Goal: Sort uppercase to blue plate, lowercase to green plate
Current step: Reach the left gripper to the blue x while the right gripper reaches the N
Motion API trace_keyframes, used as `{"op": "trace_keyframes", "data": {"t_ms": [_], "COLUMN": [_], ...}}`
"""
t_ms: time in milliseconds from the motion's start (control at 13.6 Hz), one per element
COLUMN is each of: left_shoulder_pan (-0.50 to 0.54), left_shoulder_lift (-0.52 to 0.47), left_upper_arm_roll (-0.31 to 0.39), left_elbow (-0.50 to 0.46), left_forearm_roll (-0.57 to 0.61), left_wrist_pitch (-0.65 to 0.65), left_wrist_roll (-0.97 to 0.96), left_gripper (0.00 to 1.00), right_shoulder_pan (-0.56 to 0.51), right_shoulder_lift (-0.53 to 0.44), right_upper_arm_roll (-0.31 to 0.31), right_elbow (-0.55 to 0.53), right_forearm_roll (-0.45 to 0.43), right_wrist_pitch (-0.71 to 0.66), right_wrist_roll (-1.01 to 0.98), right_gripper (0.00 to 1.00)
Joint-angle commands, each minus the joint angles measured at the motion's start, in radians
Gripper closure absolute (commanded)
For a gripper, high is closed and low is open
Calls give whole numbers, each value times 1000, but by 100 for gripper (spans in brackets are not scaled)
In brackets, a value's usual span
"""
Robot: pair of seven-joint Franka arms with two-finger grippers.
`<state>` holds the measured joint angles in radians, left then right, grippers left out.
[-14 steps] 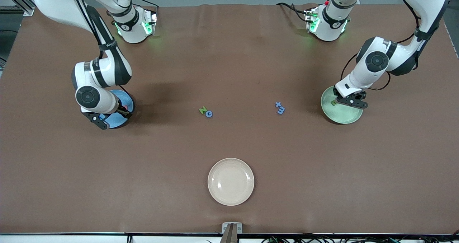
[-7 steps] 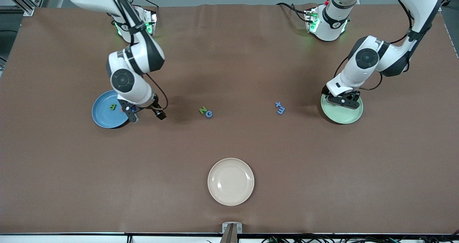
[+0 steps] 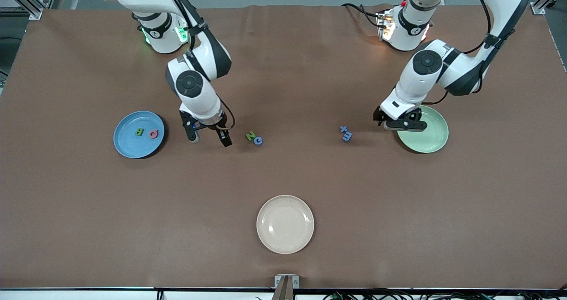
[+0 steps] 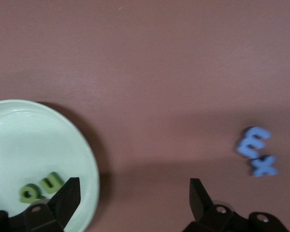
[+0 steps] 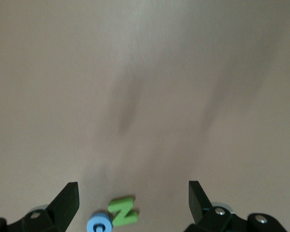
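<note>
The left claw [image 3: 401, 122] is open and holds nothing. It hangs over the rim of the green plate [image 3: 427, 136], on the side toward the middle of the counter [image 3: 283, 176]. In the left wrist view its two fingers [image 4: 67, 198] stand wide apart, and two green lowercase letters — u [image 4: 52, 182] and a [image 4: 31, 192] — lie side by side in the green plate, touching each other. On the bare counter near this plate lie the blue m [image 3: 347, 135] and the blue x [image 3: 343, 128], just beside each other; the x is a little farther from the front camera.

The right claw [image 3: 208, 137] is open too, and empty. It hangs over the counter between the blue plate [image 3: 128, 145] and the pair of uppercase letters in the middle. These are the green N [image 3: 250, 136] and the blue G [image 3: 258, 141], touching or almost touching, on the bare counter. In the right wrist view they show between the spread fingers [image 5: 65, 200].

In the blue plate lie the green B [image 3: 139, 132] and the pink-red Q [image 3: 153, 134], a little apart.

A cream plate [image 3: 285, 224] stands near the front edge of the counter, well apart from all letters.
</note>
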<state>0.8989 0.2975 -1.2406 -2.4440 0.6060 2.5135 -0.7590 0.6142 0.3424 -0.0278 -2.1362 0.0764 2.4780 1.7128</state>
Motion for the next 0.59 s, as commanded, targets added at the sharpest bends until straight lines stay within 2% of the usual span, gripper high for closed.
{"op": "trace_keyframes", "data": {"t_ms": [0, 221, 368, 515], "left_shoulder_pan": [-108, -234, -363, -518], "left_shoulder_lift": [70, 158, 204, 209], "left_upper_arm_roll": [-2, 36, 123, 247], "left_elbow": [89, 163, 222, 269], "left_forearm_roll": [-41, -52, -51, -49], "left_wrist_pitch": [-73, -102, -126, -134], "left_wrist_roll": [-155, -308, -408, -463], "left_gripper": [1, 1, 1, 1], "right_shoulder_pan": [65, 91, 96, 102], "right_shoulder_lift": [67, 131, 171, 188], "right_upper_arm_roll": [-11, -11, -11, -11], "right_elbow": [71, 133, 172, 188], "right_forearm_roll": [16, 14, 14, 13], "right_wrist_pitch": [-2, -1, -1, -1], "right_wrist_roll": [77, 109, 137, 146], "right_gripper": [0, 1, 3, 5]}}
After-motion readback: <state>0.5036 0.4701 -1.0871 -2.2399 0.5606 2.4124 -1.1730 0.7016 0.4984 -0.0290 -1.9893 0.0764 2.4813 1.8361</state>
